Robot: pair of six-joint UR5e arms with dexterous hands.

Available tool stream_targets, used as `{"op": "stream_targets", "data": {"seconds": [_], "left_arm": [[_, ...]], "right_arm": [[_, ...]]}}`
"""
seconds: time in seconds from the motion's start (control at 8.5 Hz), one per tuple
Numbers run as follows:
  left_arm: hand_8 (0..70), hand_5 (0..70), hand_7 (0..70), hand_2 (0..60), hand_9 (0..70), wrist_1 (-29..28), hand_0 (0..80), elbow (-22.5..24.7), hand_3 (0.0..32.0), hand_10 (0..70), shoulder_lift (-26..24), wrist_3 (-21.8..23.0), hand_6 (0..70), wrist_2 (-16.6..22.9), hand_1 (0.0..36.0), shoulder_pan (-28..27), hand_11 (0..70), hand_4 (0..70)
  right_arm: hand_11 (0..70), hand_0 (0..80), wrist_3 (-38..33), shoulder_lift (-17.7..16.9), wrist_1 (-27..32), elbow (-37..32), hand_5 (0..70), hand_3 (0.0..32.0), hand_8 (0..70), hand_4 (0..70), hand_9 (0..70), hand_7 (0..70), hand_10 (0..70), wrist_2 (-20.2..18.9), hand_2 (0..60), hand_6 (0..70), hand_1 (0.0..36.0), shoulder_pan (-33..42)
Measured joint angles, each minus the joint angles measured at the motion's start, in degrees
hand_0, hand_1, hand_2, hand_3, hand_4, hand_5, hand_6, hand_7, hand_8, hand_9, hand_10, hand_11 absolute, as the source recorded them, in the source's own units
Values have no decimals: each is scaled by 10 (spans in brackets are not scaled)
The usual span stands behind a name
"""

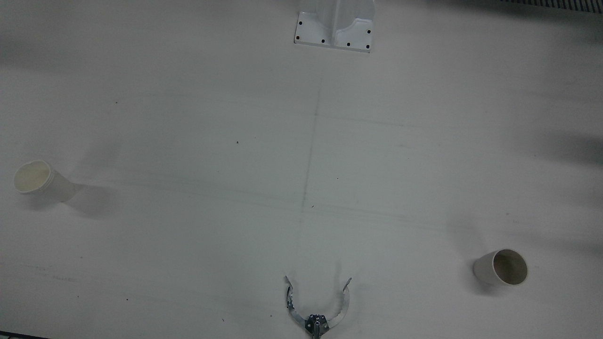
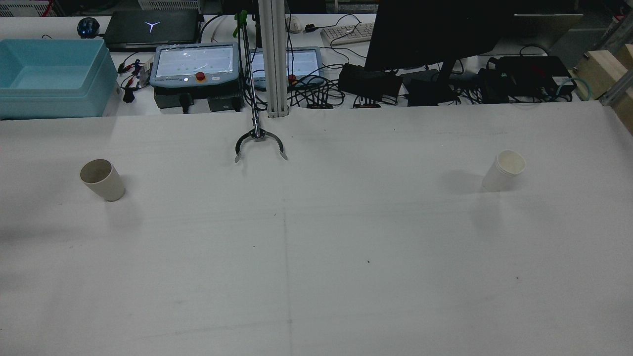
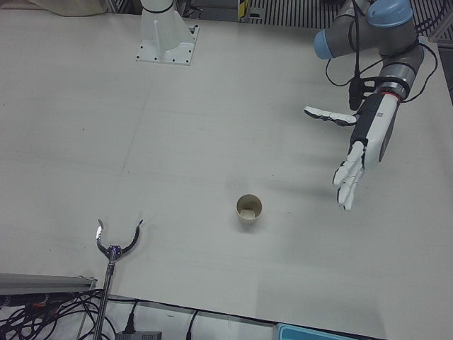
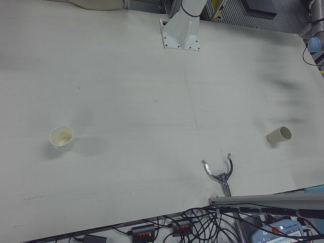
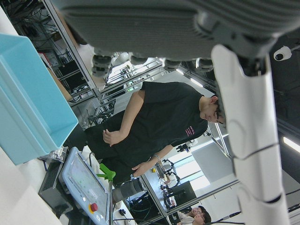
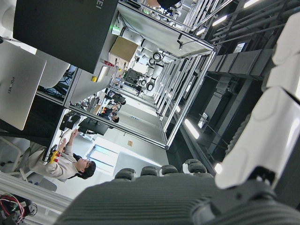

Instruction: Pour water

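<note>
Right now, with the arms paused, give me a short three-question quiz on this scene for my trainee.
1. True or false: the left robot hand is shut on the left cup.
2. How many paper cups stand on the table? A one, B two, C three.
3. Fill in: the grabber claw lies near the operators' edge with its jaws ____.

Key: 1 false, the hand hovers open beside that cup. 2 B, the left cup and the right cup. 3 open.
</note>
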State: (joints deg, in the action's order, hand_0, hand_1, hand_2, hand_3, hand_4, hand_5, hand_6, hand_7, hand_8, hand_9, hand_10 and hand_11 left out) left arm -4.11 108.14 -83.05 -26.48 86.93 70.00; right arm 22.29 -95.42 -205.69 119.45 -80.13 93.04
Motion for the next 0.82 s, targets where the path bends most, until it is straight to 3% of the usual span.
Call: {"op": "stream_targets", "data": {"seconds": [0.12, 0.24, 0.35, 0.47, 0.59, 0.71, 0.82], "left_arm": [[0, 94, 68, 0, 0, 13, 539, -2, 52, 46, -14, -6, 16, 27, 160, -17, 89, 115], [0, 66, 67, 0, 0, 18, 538, -17, 82, 44, -26, -6, 11, 62, 157, -20, 86, 103], [0, 28, 53, 0, 0, -9, 543, -58, 164, 38, -34, -8, 0, 77, 161, -19, 78, 69], [0, 24, 41, 0, 0, -45, 537, -98, 172, 33, -36, -10, 0, 45, 157, -19, 71, 62], [0, 32, 43, 0, 0, -66, 539, -121, 150, 30, -38, -11, 0, 4, 157, -23, 67, 71], [0, 30, 45, 0, 0, -75, 541, -135, 158, 32, -43, -15, 0, -26, 161, -32, 70, 69], [0, 36, 47, 0, 0, -77, 547, -142, 106, 33, -49, -27, 0, -41, 169, -42, 71, 78]], "right_arm": [[0, 456, 10, 1, 0, 0, 13, 0, 0, 27, 0, 0, 0, -1, 121, 0, 129, -2], [0, 457, 24, 5, 0, 0, 20, 0, 0, 38, 0, 0, 0, -1, 124, 0, 131, -7], [0, 458, 39, 11, 0, 2, 23, 0, 0, 40, 0, 0, 0, -1, 124, 0, 131, -13], [0, 458, 49, 15, -1, 8, 23, 0, 0, 37, 0, 0, 0, -1, 126, 0, 131, -15], [0, 455, 53, 14, 0, 11, 17, 0, 0, 34, 0, 0, 0, -1, 131, 0, 130, -15], [0, 445, 57, 12, 0, 9, 7, 0, 0, 31, 0, 0, 0, -1, 131, 0, 124, -16], [0, 438, 60, 13, 0, 2, 5, 0, 0, 32, 0, 0, 0, -1, 124, 0, 118, -17]]}}
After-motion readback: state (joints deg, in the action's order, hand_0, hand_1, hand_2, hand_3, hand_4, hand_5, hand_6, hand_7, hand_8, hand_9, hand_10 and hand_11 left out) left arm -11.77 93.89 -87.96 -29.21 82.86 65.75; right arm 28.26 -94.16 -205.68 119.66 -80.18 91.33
